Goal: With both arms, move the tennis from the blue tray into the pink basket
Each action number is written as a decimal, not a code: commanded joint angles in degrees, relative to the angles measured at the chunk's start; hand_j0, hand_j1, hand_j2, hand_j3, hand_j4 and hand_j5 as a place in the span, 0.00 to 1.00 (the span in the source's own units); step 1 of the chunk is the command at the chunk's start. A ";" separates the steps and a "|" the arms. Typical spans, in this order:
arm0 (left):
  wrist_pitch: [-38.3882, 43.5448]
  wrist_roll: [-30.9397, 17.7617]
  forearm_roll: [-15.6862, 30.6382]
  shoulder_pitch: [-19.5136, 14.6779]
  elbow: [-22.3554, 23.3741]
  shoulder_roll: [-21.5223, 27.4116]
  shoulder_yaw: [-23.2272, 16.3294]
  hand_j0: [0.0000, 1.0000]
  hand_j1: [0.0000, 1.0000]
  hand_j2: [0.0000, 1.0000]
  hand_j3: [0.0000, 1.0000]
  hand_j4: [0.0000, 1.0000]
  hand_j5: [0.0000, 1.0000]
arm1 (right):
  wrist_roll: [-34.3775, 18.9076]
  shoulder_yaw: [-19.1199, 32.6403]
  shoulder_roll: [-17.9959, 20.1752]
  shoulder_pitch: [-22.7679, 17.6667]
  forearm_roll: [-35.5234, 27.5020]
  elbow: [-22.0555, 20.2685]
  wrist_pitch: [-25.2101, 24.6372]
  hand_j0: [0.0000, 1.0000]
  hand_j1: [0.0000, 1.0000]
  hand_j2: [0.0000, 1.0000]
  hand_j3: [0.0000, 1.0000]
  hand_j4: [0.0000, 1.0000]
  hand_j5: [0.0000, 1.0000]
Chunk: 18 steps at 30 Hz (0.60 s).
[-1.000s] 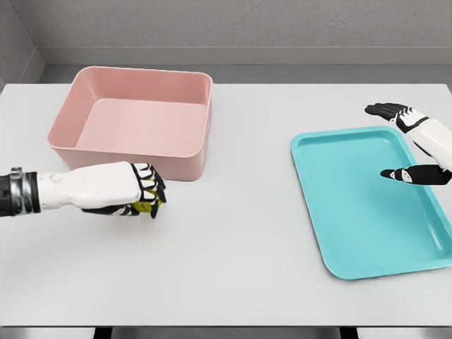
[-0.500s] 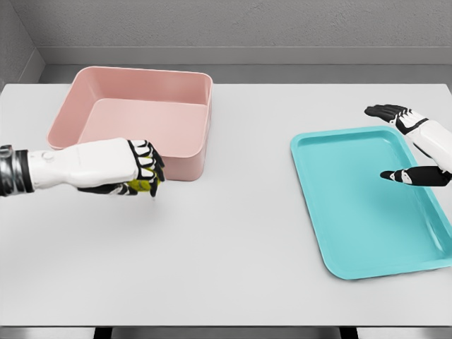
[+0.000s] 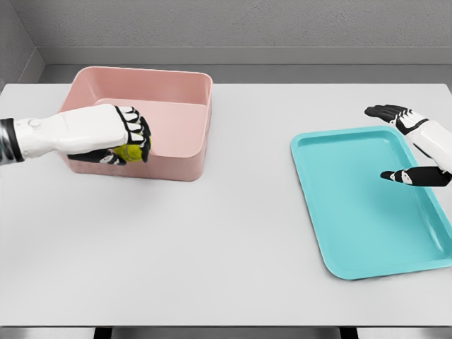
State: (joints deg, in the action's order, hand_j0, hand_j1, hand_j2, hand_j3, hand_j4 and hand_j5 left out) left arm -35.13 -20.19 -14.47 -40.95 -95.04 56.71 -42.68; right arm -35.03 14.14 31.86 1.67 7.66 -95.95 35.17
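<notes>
A big white tabletop [image 3: 226, 233] fills most of the view, with a gray wall at the far side. On the right sits the blue tray [image 3: 367, 205], a flat, wide tray with a low rim, turned a little so its near end points to the right. Nothing lies in it. On the far left sits the pink basket [image 3: 180, 123], a deep box with tall sides and an open top. The tray and the basket are well apart, with bare tabletop between them. The left arm comes in from the left edge, white with a dark and silver band near the edge. The left hand [image 3: 126, 135] is at the near front wall of the basket, up around the height of its rim. Its fingers are curled tight around the tennis ball [image 3: 129, 151], which is small and yellow-green. Only a bit of the ball peeks out under the black and white fingers. The ball is held up in the air, right by the basket's near wall, and not on the tabletop. It is hard to tell if it is past the rim yet. The right hand [image 3: 409, 145] is over the far right part of the tray. Its fingers are spread wide, with the thumb apart from the others, and it holds nothing.
</notes>
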 commanded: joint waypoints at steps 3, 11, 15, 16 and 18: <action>0.13 0.07 0.67 -1.76 5.30 -1.87 -0.04 0.45 0.45 0.45 0.45 0.45 0.45 | 0.03 0.09 0.04 0.00 -0.45 0.06 -0.17 1.00 1.00 1.00 1.00 1.00 1.00; 0.13 0.42 0.67 -6.24 16.55 -6.18 -0.04 1.00 1.00 1.00 1.00 1.00 1.00 | 0.03 0.09 0.04 -0.18 -0.45 0.15 -0.17 1.00 1.00 1.00 1.00 1.00 1.00; 0.13 0.42 0.84 -6.42 16.64 -6.18 0.14 1.00 1.00 1.00 1.00 1.00 1.00 | 0.03 0.09 0.13 -0.53 -0.45 0.06 -0.17 1.00 1.00 1.00 1.00 1.00 1.00; 0.13 0.42 1.02 -6.68 16.72 -6.09 0.22 1.00 1.00 1.00 1.00 1.00 1.00 | 0.03 0.09 0.05 -0.53 -0.45 0.06 -0.17 1.00 1.00 1.00 1.00 1.00 1.00; 0.13 0.42 2.07 -6.42 16.37 -5.39 0.66 1.00 1.00 1.00 1.00 1.00 1.00 | 0.03 0.09 0.13 -0.53 -0.45 0.15 -0.17 1.00 1.00 1.00 1.00 1.00 1.00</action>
State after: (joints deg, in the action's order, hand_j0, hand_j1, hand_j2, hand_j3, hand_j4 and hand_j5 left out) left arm -35.11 -19.83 -13.46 -47.29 -78.71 50.96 -42.35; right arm -35.03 14.23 31.93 1.14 7.66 -95.80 35.17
